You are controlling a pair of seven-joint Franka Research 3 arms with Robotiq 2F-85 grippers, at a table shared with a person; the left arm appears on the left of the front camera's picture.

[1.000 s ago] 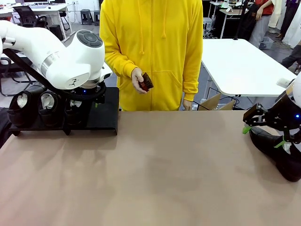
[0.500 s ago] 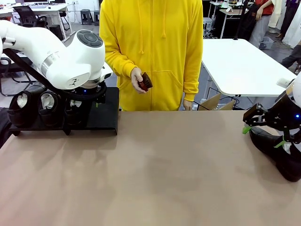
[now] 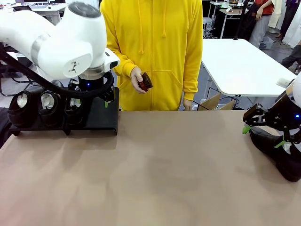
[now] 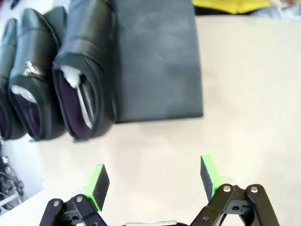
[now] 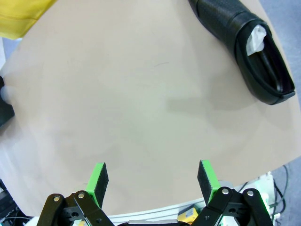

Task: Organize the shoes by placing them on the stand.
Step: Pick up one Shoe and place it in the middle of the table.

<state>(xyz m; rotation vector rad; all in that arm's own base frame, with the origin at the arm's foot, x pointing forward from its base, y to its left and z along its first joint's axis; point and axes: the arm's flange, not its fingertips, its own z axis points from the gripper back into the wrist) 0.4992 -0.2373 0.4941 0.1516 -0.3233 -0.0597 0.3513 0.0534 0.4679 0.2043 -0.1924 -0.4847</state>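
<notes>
We see three shoes point(image 3: 42, 109) already standing side by side on the left part of the stand point(image 3: 106, 113), at the far left of the table point(image 3: 155, 169), and the right part of the stand is free for one more. The left gripper point(image 4: 153, 176) hangs above the table just beside the stand, with its jaws released and nothing between the green pads point(image 4: 99, 181); in its wrist view the third shoe point(image 4: 84, 70) lies ahead and to one side, next to the bare platform. The fourth shoe point(image 3: 277, 153) stands upright on its sole at the far right edge of the table, well apart from the stand. The right gripper point(image 3: 263, 136) hovers just above it, also spread wide and empty. In the right wrist view the last shoe point(image 5: 244, 47) lies ahead of the pincer and off to the side, its long axis running slanted across the line between the two pads, and the opening with the white paper point(image 5: 256, 37) points toward the table edge. We judge that the right arm is clearly the nearer one for this shoe, and that it must turn its wrist and move over the shoe before it can close. A person in a yellow hoodie point(image 3: 155, 47) stands at the far side, holding a small dark object point(image 3: 146, 82).
</notes>
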